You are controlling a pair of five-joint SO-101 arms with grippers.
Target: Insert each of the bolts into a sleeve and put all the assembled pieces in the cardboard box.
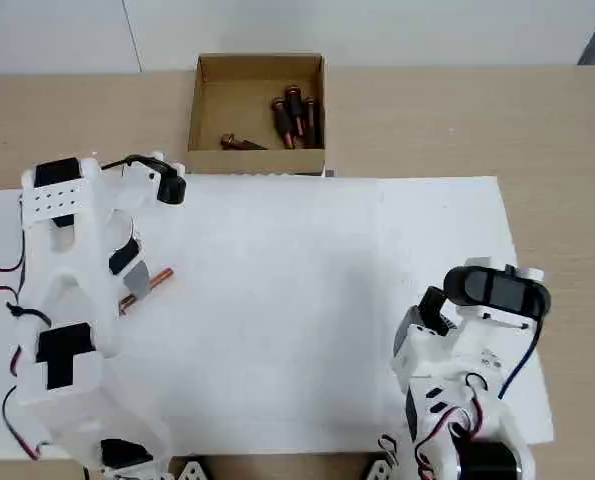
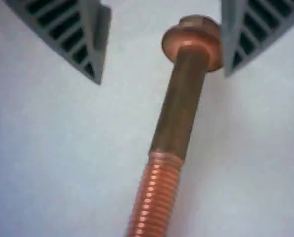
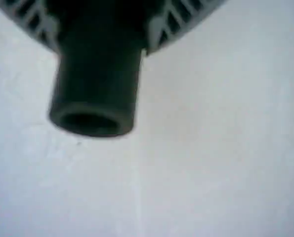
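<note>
1. High view, far left: the white left arm (image 1: 72, 260) stands over the left edge of the white sheet (image 1: 307, 300), which covers most of the wooden table (image 1: 567, 130).
2. Left wrist view: the left gripper (image 2: 161, 73) is spread wide with nothing clamped. Its ribbed grey fingers (image 2: 82, 34) hang over the sheet, one on each side of a bolt head.
3. The copper-coloured bolt (image 2: 179, 118) lies flat on the sheet. Its flanged head sits between the fingers, close against one of them; contact can't be made out. The shank is plain next to the head and threaded toward the other end. From above, the bolt (image 1: 149, 287) lies at a slant just beside the left arm, on the sheet's left part.
4. The cardboard box (image 1: 260, 160) sits left of centre, open-topped, on the bare table just beyond the sheet's far edge.
5. Assembled pieces (image 1: 295, 118) lie in the box, bunched toward its right wall. One more lies along the near wall.
6. The right arm (image 1: 467, 350) is at the lower right, over the sheet's near right corner, well apart from the bolt and the box.
7. Right wrist view: the right gripper (image 3: 102, 32) is clamped on a black sleeve (image 3: 95, 89). The sleeve's open bore end sticks out past the fingertips, above the sheet.
</note>
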